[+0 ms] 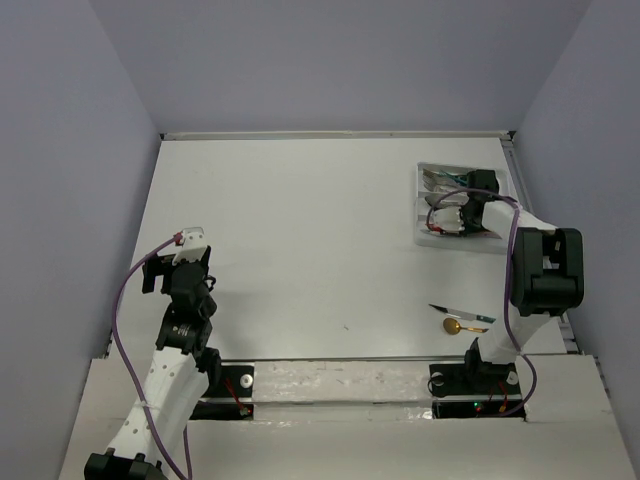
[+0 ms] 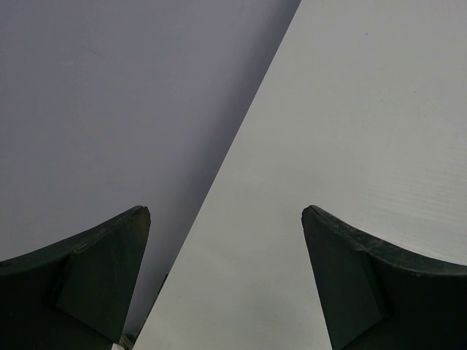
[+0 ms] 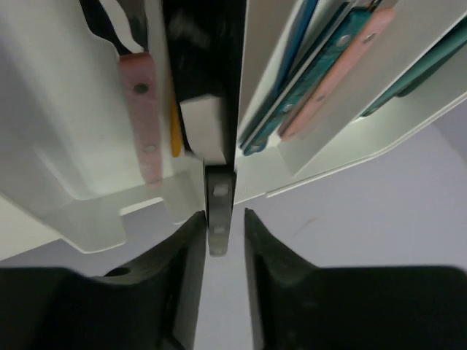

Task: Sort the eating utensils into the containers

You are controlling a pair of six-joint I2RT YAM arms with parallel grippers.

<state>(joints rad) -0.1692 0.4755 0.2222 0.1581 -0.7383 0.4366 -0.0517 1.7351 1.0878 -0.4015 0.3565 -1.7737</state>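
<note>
The worktop (image 1: 300, 230) carries the white tray (image 1: 419, 205) at far right. My left hand (image 2: 226, 211) hangs wide open. My right hand (image 3: 222, 215), narrow, straddles a dark-handled utensil (image 3: 219, 197) at the tray; clamping: I cannot tell. A knife (image 1: 462, 312) and a gold spoon (image 1: 455, 325) lie near the right arm's base.

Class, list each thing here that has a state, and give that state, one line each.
Left gripper: open, empty.
Right gripper: jaws narrowly around a black utensil handle; grip unclear.
White plastic cutlery tray: partly filled.
Gold spoon: loose on table, unsorted.
Slim dark utensil: loose on table, unsorted.
</note>
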